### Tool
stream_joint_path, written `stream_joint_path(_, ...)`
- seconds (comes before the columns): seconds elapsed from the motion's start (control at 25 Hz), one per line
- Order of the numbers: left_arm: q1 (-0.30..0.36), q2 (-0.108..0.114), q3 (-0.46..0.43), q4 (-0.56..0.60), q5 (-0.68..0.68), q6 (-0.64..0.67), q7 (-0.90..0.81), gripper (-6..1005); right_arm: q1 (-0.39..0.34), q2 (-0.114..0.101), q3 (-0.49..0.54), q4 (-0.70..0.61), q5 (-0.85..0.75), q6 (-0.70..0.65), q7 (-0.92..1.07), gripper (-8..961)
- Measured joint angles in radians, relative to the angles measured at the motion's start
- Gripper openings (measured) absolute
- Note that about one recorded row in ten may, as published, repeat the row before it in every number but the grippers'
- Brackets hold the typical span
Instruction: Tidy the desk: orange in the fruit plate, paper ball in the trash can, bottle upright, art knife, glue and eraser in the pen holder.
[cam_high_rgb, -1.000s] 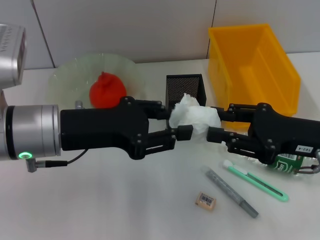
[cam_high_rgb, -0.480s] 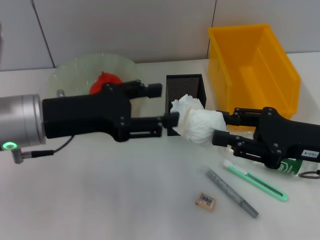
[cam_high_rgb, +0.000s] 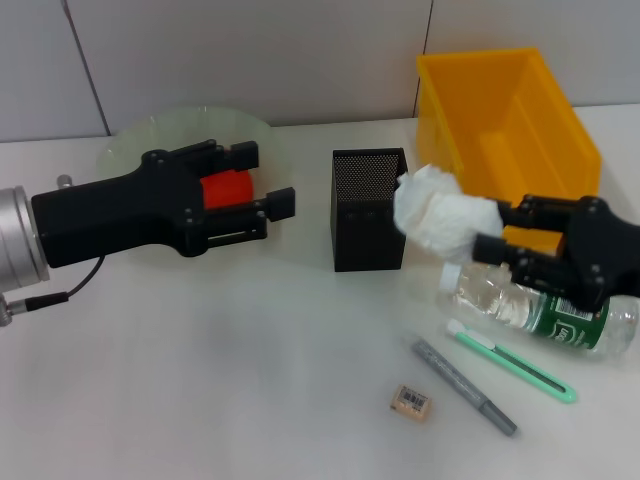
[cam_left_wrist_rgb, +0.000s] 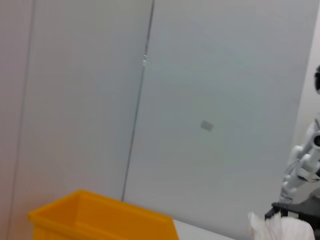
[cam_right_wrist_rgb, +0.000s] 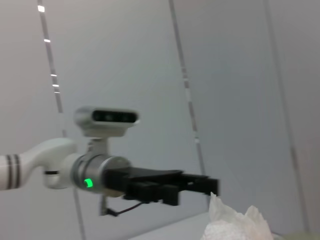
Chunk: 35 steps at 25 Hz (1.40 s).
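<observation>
The paper ball (cam_high_rgb: 440, 215) has passed from the left gripper (cam_high_rgb: 270, 180) — now empty, spread, pulled back over the fruit plate (cam_high_rgb: 130, 150) — to the right gripper (cam_high_rgb: 492, 240), clamped on it beside the trash can (cam_high_rgb: 560, 130)

A smooth, matte white tabletop (cam_high_rgb: 200, 380) fills the lower part of the head view, evenly lit and showing only soft, faint shadows. Behind it stands a pale grey panelled wall (cam_high_rgb: 250, 50), split by thin dark vertical seams, meeting the table's far edge in a straight line. From the left wrist view the same kind of wall (cam_left_wrist_rgb: 225, 90) appears as broad flat panels with a narrow seam. In the right wrist view the grey panels (cam_right_wrist_rgb: 240, 75) carry small bright reflections of light along one seam.
</observation>
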Motion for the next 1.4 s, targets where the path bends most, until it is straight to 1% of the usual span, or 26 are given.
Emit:
stream_joint_path(0.04, -0.001, 0.000, -0.008, -0.022, -0.003, -0.001, 0.015, 803, -0.003, -0.005, 0.013, 0.011, -0.003, 0.022, 0.002, 441)
stream_joint_path(0.08, -0.001, 0.000, -0.008, -0.022, -0.003, -0.001, 0.015, 803, -0.003, -0.005, 0.013, 0.011, -0.003, 0.022, 0.002, 441)
stream_joint_path(0.24, 0.001, 0.000, -0.011, -0.046, -0.012, -0.001, 0.033, 803, -0.009, -0.018, 0.030, 0.053, -0.007, 0.070, 0.006, 441)
stream_joint_path(0.32, 0.001, 0.000, -0.011, -0.046, -0.012, -0.001, 0.033, 803, -0.009, -0.019, 0.036, 0.063, -0.009, 0.085, 0.008, 441)
stream_joint_path(0.4, 0.004, 0.000, -0.010, -0.046, -0.014, 0.000, 0.033, 802, -0.009, -0.022, 0.044, 0.079, -0.013, 0.132, 0.011, 441)
stream_joint_path(0.44, 0.007, -0.001, -0.009, -0.046, -0.017, 0.001, 0.034, 802, -0.007, -0.028, 0.046, 0.089, -0.015, 0.188, 0.015, 441)
stream_joint_path(0.48, 0.007, -0.001, -0.009, -0.046, -0.017, 0.001, 0.034, 802, -0.007, -0.028, 0.046, 0.089, -0.015, 0.188, 0.015, 441)
stream_joint_path(0.56, 0.007, -0.001, -0.009, -0.046, -0.017, 0.001, 0.034, 802, -0.003, -0.033, 0.046, 0.091, -0.015, 0.240, 0.021, 441)
stream_joint_path(0.72, 0.016, -0.002, -0.002, -0.064, -0.026, 0.001, 0.060, 801, 0.002, -0.035, 0.046, 0.092, -0.016, 0.314, 0.024, 441)
stream_joint_path(0.84, 0.016, -0.002, -0.002, -0.070, -0.027, 0.005, 0.060, 801, 0.015, -0.042, 0.044, 0.092, -0.016, 0.406, 0.029, 441)
stream_joint_path(0.88, 0.016, -0.002, -0.002, -0.070, -0.027, 0.005, 0.060, 801, 0.015, -0.042, 0.044, 0.092, -0.016, 0.406, 0.029, 440)
stream_joint_path(1.0, 0.014, -0.002, -0.002, -0.072, -0.027, 0.005, 0.061, 800, 0.030, -0.048, 0.040, 0.087, -0.017, 0.471, 0.035, 440)
stream_joint_path(1.04, 0.012, -0.002, -0.002, -0.073, -0.027, 0.005, 0.061, 800, 0.043, -0.054, 0.037, 0.074, -0.018, 0.518, 0.035, 440)
stream_joint_path(1.08, 0.010, -0.002, -0.001, -0.074, -0.027, 0.004, 0.061, 800, 0.043, -0.054, 0.037, 0.074, -0.018, 0.518, 0.035, 440)
stream_joint_path(1.24, 0.006, -0.002, 0.000, -0.074, -0.027, 0.001, 0.061, 800, 0.085, -0.068, 0.035, 0.013, -0.040, 0.608, 0.030, 440)
stream_joint_path(1.4, 0.001, -0.002, 0.000, -0.077, -0.027, 0.000, 0.063, 801, 0.108, -0.071, 0.035, -0.023, -0.053, 0.645, 0.019, 440)
